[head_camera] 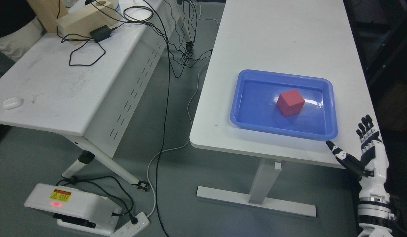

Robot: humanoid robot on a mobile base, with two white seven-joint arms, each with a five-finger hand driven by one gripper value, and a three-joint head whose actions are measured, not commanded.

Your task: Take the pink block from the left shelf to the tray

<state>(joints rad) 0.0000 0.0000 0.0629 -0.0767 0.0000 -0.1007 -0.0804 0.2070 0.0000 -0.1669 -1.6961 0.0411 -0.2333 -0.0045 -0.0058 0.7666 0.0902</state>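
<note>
One pink block, a matte cube with crisp edges, sits near the middle of one glossy blue plastic tray, rectangular with rounded corners and a raised rim; tray lies on a smooth white desk right of centre; right hand, black-and-white jointed, at lower right beside the desk corner, fingers spread, thumb out, holding nothing, arm cut off by the bottom edge; second white desk at left, scuffed, carrying tangled black cables, one pale wooden block and one small white case; one white box on grey floor, its label too small to read.
</note>
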